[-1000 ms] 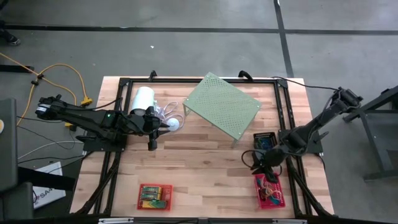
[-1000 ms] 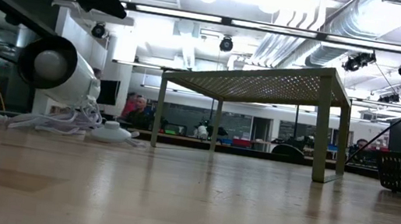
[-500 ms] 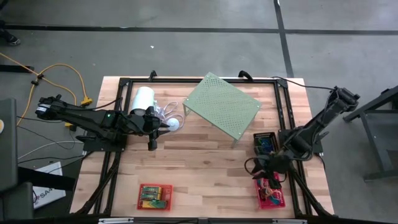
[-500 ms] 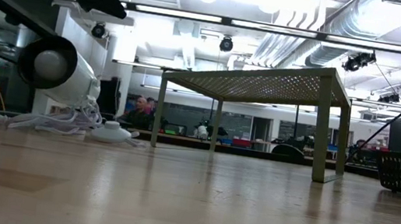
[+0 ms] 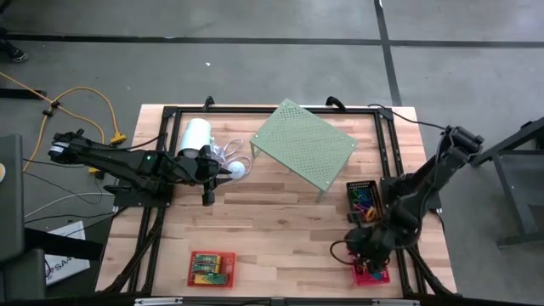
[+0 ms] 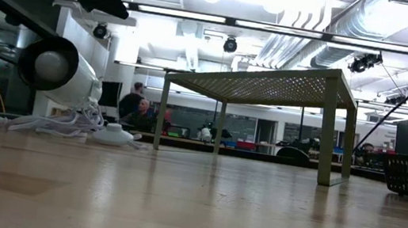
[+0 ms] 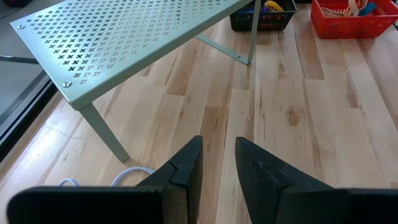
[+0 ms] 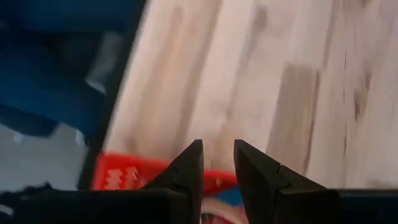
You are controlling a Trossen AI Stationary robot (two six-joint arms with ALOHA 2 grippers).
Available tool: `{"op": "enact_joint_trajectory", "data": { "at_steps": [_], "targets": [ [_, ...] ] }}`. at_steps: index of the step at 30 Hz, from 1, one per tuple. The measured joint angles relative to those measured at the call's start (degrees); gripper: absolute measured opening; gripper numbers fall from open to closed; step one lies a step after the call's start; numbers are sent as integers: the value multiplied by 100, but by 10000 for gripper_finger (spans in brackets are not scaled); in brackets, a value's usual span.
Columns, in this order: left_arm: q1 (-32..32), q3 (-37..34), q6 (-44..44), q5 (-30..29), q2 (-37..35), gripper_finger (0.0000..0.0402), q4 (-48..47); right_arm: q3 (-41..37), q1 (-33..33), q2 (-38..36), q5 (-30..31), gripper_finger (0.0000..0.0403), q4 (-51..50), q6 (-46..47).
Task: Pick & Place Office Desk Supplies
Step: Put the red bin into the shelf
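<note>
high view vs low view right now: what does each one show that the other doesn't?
Only the high view shows both arms whole, the left gripper near the white cylinder, the right gripper by the pink basket, and the red basket at the table's front. Only the low view shows the room behind: ceiling lights and people. Both share the green shelf, the white cylinder, its cord and the black basket.

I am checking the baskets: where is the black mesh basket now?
In the high view the black mesh basket stands on the table's right side, beside the pale green shelf, with the right arm at its other side.
</note>
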Motion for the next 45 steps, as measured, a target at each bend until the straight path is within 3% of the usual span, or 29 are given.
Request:
{"op": "enact_joint_trajectory", "data": {
  "at_steps": [10, 38, 45],
  "targets": [
    [0, -2, -2, 0, -2, 89, -1, 0, 315, 179, -3, 77, -1328, 889],
    [-1, -1, 0, 0, -1, 89, -1, -21, 418, 660, 61, 77, -1830, 801],
    [0, -1, -1, 0, -1, 89, -1, -197, 418, 660, 134, 77, -1778, 1145]
  ]
}}
